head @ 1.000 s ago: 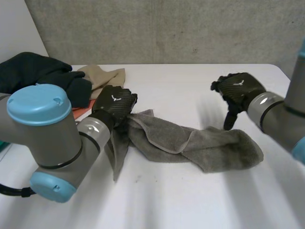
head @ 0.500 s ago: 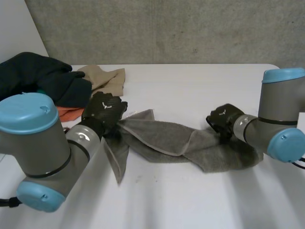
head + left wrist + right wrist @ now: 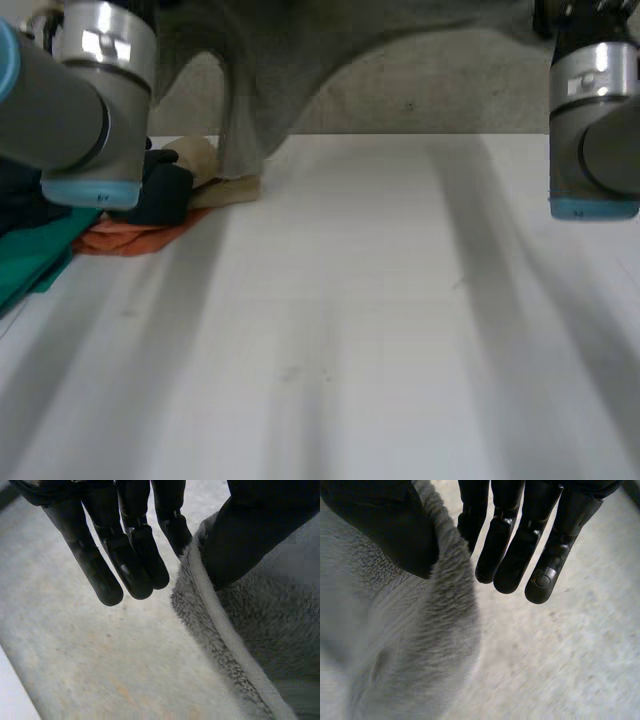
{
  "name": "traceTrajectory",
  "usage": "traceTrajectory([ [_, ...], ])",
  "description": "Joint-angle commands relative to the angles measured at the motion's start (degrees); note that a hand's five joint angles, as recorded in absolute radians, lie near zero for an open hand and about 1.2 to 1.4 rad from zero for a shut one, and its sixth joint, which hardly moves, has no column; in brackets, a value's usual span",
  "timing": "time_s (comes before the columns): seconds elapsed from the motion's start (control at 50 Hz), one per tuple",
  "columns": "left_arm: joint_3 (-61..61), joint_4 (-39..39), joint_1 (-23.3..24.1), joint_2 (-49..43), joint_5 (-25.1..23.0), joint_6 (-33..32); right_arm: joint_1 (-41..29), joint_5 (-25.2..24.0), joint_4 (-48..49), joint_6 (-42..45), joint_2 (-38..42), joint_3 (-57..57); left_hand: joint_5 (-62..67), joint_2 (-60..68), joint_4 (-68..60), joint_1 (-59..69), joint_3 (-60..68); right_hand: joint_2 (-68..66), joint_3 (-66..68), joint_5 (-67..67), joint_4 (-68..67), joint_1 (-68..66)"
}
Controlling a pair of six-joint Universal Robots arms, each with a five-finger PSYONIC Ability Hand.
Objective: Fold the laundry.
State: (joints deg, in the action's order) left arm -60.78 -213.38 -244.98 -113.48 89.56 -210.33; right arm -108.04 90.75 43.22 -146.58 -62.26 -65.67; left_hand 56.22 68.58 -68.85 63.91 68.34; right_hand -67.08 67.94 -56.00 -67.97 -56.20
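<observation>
Up it goes! Left hand (image 3: 131, 562) and right hand (image 3: 512, 555) each pinch the grey towel (image 3: 250, 90) between thumb and fingers, hanging it spread above the table (image 3: 400, 300), probably to straighten it for folding.

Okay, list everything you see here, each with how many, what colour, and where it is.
towel: one, grey, lifted off the table, hung between both hands
dark garment: one, black, in the pile on the table's left side
beige cloth: one, beige, beside the dark garment
orange cloth: one, orange, at the pile's front
green cloth: one, green, beside the orange cloth
table: one, white
wall: one, grey, behind the table
left arm: one, grey, raised
right arm: one, grey, raised
left hand: one, black, pinching the towel's edge
right hand: one, black, pinching the towel's edge
</observation>
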Motion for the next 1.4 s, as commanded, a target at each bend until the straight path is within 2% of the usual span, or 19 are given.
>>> traceTrajectory([
  [0.02, -19.7, 0.9, 0.4, 3.6, -0.8, 1.5, 0.7, -0.5, -4.4, -0.2, -0.2, -13.8, 13.8, 11.4, -11.2, 16.1, 11.7, -12.9, 12.1, -14.0, -12.0, -23.8],
  [0.12, -31.7, 0.6, 2.0, 1.9, -0.7, 1.1, 0.7, -4.7, -6.0, 0.7, -0.1, -25.8, 13.8, 11.4, -11.2, 16.1, 11.7, -12.9, 12.1, -14.0, -12.0, -23.8],
  [0.26, -37.1, 1.0, 5.6, -2.3, -0.4, 1.0, 0.9, -8.1, -11.0, 1.2, -0.1, -34.1, 13.8, 11.4, -11.2, 16.1, 11.7, -12.9, 12.1, -14.0, -12.0, -23.8],
  [0.32, -39.2, 1.9, 6.1, -1.7, -0.4, 0.9, 1.1, -8.1, -16.7, 0.8, -1.5, -34.3, 13.8, 11.4, -11.2, 16.1, 11.7, 17.3, -18.2, 16.3, 18.2, 6.5],
  [0.34, -39.7, 2.2, 6.1, -1.2, -0.4, 0.9, 1.4, -8.1, -20.4, 0.9, -3.9, -33.9, 13.8, 11.4, -11.2, 16.1, 11.7, 44.6, -45.5, 43.5, 45.5, 33.7],
  [0.36, -40.4, 2.8, 6.1, 0.2, -0.4, 0.9, 1.8, -8.1, -22.4, 0.9, -5.2, -33.7, 13.8, 11.4, -11.2, 16.1, 11.7, 55.0, -55.9, 54.0, 55.9, 44.2],
  [0.42, -41.1, 3.6, 6.1, 1.9, -0.4, 0.9, 3.4, -8.9, -31.0, 1.0, -9.0, -31.1, 13.8, 11.4, -11.2, 16.1, 11.7, 57.1, -57.9, 56.0, 58.0, 46.2],
  [0.48, -42.0, 4.3, 6.0, 3.4, -0.4, 0.9, 4.0, -9.5, -39.8, 0.9, -9.5, -26.6, 13.8, 11.4, -11.2, 16.1, 11.7, 57.1, -57.9, 56.0, 58.0, 46.2],
  [0.52, -42.6, 4.5, 6.0, 4.3, -0.4, 0.9, 4.2, -10.5, -49.4, 0.1, -8.8, -20.8, 13.8, 11.4, -11.2, 16.1, 11.7, 57.1, -57.9, 56.0, 58.0, 46.2],
  [0.58, -42.8, 4.5, 5.9, 4.8, -0.4, 1.0, 4.5, -12.5, -59.3, -2.9, -5.5, -12.7, 13.8, 11.4, -11.2, 16.1, 11.7, 57.1, -57.9, 56.0, 58.0, 46.2],
  [0.66, -42.9, 4.5, 5.9, 5.0, -0.4, 0.9, 4.4, -15.2, -65.5, -6.0, 0.6, -3.3, 13.8, 11.4, -11.2, 16.1, 11.7, 55.7, -56.5, 54.6, 56.6, 44.8],
  [0.82, -43.1, 4.5, 5.6, 5.0, -0.4, 1.0, 3.8, -16.5, -66.3, -3.5, 10.8, 6.1, 13.8, 11.4, -11.2, 16.1, 11.7, 43.7, -44.6, 42.6, 44.6, 32.8],
  [0.96, -43.1, 4.5, 5.6, 4.6, -0.4, 1.0, 3.5, -14.6, -66.8, -0.6, 18.0, 10.4, 13.8, 11.4, -11.2, 16.1, 11.7, 43.4, -44.2, 42.3, 44.3, 32.5],
  [1.06, -42.9, 4.5, 5.4, 4.3, -0.5, 1.0, 3.5, -11.3, -66.7, 1.3, 21.0, 11.9, 13.8, 11.4, -11.2, 16.1, 11.7, 42.5, -43.4, 41.5, 43.4, 31.7],
  [1.18, -42.6, 4.5, 4.9, 4.2, -0.6, 1.0, 3.4, -9.8, -66.8, 2.5, 21.4, 11.6, 13.8, 11.4, -11.2, 16.1, 11.7, 20.2, -21.1, 19.1, 21.1, 9.3],
  [1.2, -42.6, 4.5, 4.9, 4.2, -0.7, 1.0, 3.4, -9.5, -66.8, 2.6, 21.0, 11.3, 13.8, 11.4, -11.2, 16.1, 11.7, 7.0, -7.9, 5.9, 7.9, -3.9],
  [1.26, -42.4, 4.4, 4.5, 4.0, -0.8, 1.0, 3.5, -9.5, -66.8, 2.4, 20.2, 10.6, 13.8, 11.4, -11.2, 16.1, 11.7, -12.9, 12.0, -13.9, -12.0, -23.7],
  [1.4, -41.5, 3.9, 3.5, 1.9, -1.0, 1.2, 4.2, -9.9, -65.1, 1.6, 10.9, 2.5, 13.8, 11.4, -11.2, 16.1, 11.7, -12.9, 12.1, -14.0, -12.0, -23.8],
])
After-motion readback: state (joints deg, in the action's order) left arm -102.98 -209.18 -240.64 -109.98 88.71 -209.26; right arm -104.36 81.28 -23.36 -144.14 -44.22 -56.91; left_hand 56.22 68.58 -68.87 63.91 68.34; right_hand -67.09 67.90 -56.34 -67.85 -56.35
